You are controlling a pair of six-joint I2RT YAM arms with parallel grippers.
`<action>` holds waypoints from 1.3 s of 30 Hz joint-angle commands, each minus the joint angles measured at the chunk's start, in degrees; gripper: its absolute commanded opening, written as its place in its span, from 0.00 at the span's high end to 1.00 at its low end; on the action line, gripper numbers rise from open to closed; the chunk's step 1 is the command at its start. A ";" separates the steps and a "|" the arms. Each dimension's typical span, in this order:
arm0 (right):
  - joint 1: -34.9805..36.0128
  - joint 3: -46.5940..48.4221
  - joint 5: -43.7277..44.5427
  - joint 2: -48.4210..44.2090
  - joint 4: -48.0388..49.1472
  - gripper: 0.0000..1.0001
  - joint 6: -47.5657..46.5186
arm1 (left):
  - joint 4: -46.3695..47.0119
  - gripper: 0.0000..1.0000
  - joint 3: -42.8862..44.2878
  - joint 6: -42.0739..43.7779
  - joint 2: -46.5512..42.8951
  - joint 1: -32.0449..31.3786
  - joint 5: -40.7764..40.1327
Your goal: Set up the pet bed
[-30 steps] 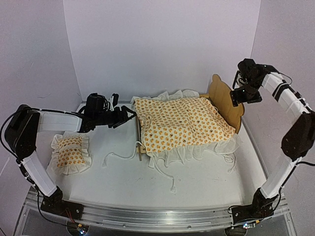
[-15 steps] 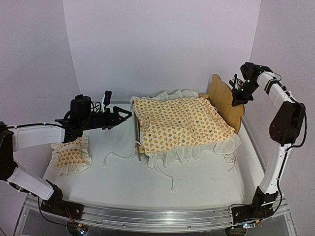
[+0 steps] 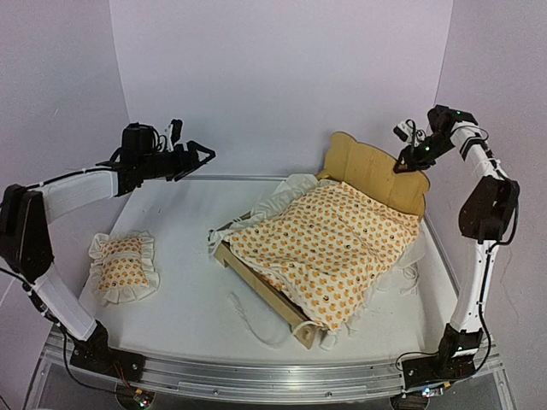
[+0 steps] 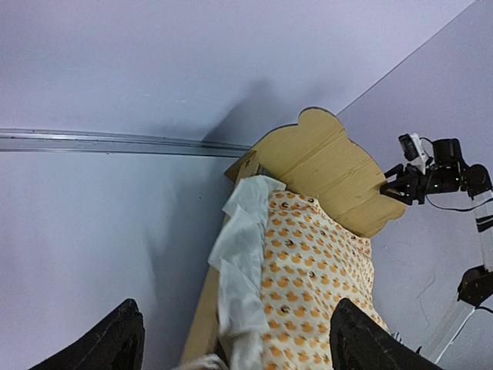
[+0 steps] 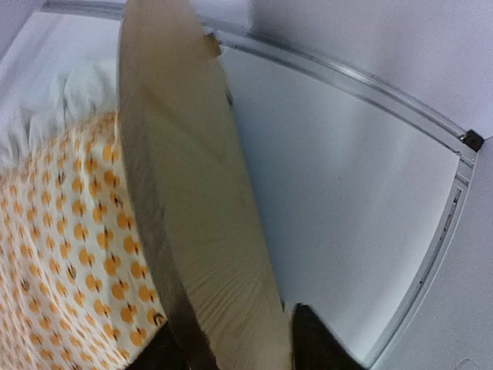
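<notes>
Pinching the pet bed (image 3: pixel 256 280) headboard (image 3: pixel 367 166) is right end effector (image 3: pixel 405 162) — left end effector (image 3: pixel 203 154) gapes wide.

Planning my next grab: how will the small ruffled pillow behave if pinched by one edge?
The pillow looks soft and stuffed, so it would probably sag rather than stay flat. Its thin ruffle likely offers an easy but floppy hold. Lying flat, small, it seems light and unlikely to roll.

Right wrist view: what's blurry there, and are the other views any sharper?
Right wrist view: the light plywood pet bed headboard looms close and soft; left wrist view: sharp, with the headboard's shadow on the wall; top view: even light, crisp.
</notes>
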 commanded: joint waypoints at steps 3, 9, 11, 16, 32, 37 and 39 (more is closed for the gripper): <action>1.90 7.37 9.08 -2.75 5.69 0.10 30.56 | -0.11 0.18 10.55 -1.55 15.46 0.87 9.46; 2.54 -17.26 25.13 -26.74 -2.44 0.02 39.82 | 4.99 0.15 9.38 -4.05 20.92 -2.30 15.81; 2.60 -26.78 26.37 -33.66 -3.46 0.02 40.78 | 7.01 0.15 8.45 -4.98 22.01 -3.95 18.84; 2.63 -54.76 9.18 -48.11 3.85 0.02 45.51 | 16.14 0.15 3.54 -10.61 22.27 -5.85 23.65; 3.08 -77.00 -12.80 -35.08 49.09 0.17 58.81 | 52.05 0.20 -21.75 -34.44 17.24 -13.21 21.99; 11.08 -65.19 -7.89 -24.26 53.29 0.20 58.67 | 54.66 0.22 -28.61 -35.50 14.12 -18.49 15.65; 13.34 -58.45 -6.80 -18.40 55.86 0.18 59.51 | 54.87 0.22 -30.47 -35.11 12.96 -21.68 12.22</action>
